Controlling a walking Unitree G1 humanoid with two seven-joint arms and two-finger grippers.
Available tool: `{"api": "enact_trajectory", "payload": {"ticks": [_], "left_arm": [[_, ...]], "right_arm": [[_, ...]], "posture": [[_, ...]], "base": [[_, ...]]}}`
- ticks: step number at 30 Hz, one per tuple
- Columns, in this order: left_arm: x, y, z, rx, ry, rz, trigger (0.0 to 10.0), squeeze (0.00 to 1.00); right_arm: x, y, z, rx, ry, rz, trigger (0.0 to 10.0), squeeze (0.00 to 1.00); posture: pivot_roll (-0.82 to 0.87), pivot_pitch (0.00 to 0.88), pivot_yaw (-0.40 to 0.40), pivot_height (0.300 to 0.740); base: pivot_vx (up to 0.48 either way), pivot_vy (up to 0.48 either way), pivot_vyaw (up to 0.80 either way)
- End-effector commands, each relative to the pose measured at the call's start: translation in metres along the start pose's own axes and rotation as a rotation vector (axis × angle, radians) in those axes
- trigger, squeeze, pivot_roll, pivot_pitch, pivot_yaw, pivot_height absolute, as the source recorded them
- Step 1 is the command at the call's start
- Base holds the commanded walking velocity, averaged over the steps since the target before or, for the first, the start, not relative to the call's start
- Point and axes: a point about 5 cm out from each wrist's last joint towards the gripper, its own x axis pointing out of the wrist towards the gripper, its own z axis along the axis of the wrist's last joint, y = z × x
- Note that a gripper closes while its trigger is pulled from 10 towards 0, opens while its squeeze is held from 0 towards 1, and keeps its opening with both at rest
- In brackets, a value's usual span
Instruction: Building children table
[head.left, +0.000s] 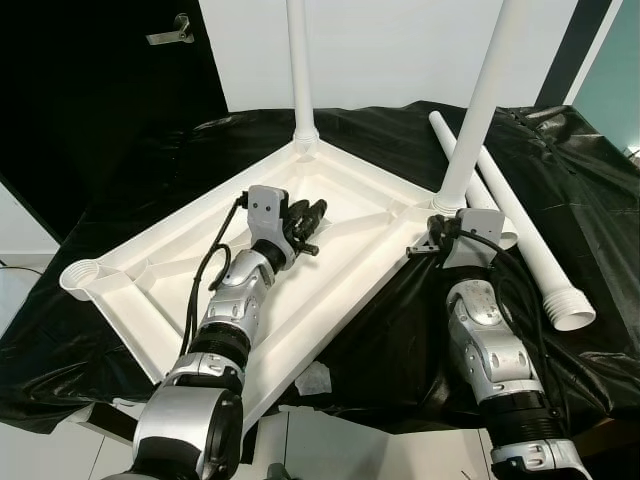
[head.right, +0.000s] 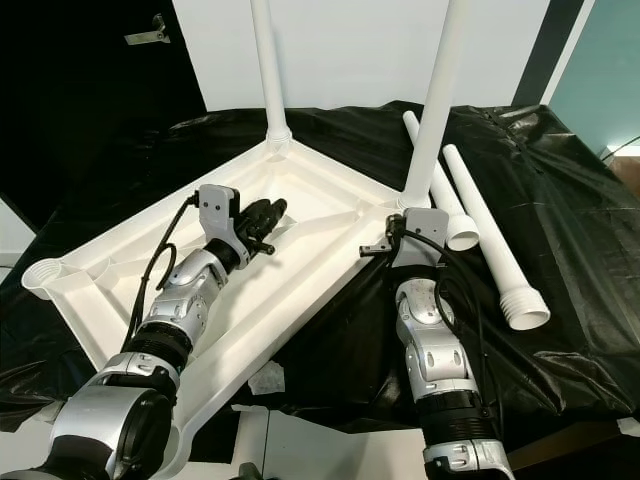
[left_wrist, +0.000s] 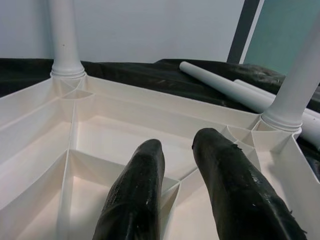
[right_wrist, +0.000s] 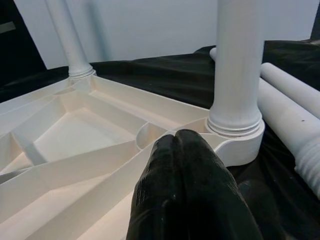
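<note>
Tabletop (head.left: 330, 215): white, upside down on black sheet (head.left: 560, 190), ribbed underside up.
Fitted legs: far leg (head.left: 300, 70) and near leg (head.left: 480, 110) stand upright in corner sockets.
Loose legs (head.left: 520, 240): two, lying on the sheet beside the near leg.
Left gripper (head.left: 312, 222): over the underside, fingers slightly apart.
Right gripper (right_wrist: 187, 165): fingers together, just beside the near leg's socket.
</note>
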Motion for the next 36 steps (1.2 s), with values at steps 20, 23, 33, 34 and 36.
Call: {"api": "enact_trajectory", "payload": {"ticks": [20,23,33,34,36], "left_arm": [[-0.002,0.007,-0.002,0.008,-0.005,0.122,10.0,0.0],[-0.002,0.006,-0.003,0.011,0.0,0.124,10.0,0.0],[0.001,0.005,0.0,0.02,-0.009,0.12,10.0,0.0],[0.002,0.006,0.001,0.021,-0.008,0.124,10.0,0.0],[0.002,0.006,0.001,0.023,-0.008,0.127,10.0,0.0]], "right_arm": [[0.0,0.005,-0.005,-0.028,0.035,0.005,10.0,0.0],[0.001,0.005,-0.006,-0.018,0.042,0.0,10.0,0.0],[0.007,0.007,-0.008,-0.043,0.052,0.011,10.0,0.0],[0.008,0.008,-0.007,-0.042,0.053,0.016,10.0,0.0],[0.009,0.01,-0.006,-0.041,0.053,0.019,10.0,0.0]], "posture": [[-0.06,0.0,0.035,0.74],[-0.06,0.0,0.035,0.74],[-0.05,0.0,0.032,0.74],[-0.05,0.0,0.031,0.74],[-0.05,0.0,0.031,0.74]], "base": [[0.0,0.0,0.0],[0.0,0.0,0.0],[0.0,0.0,0.0],[0.0,0.0,0.0],[0.0,0.0,0.0]]}}
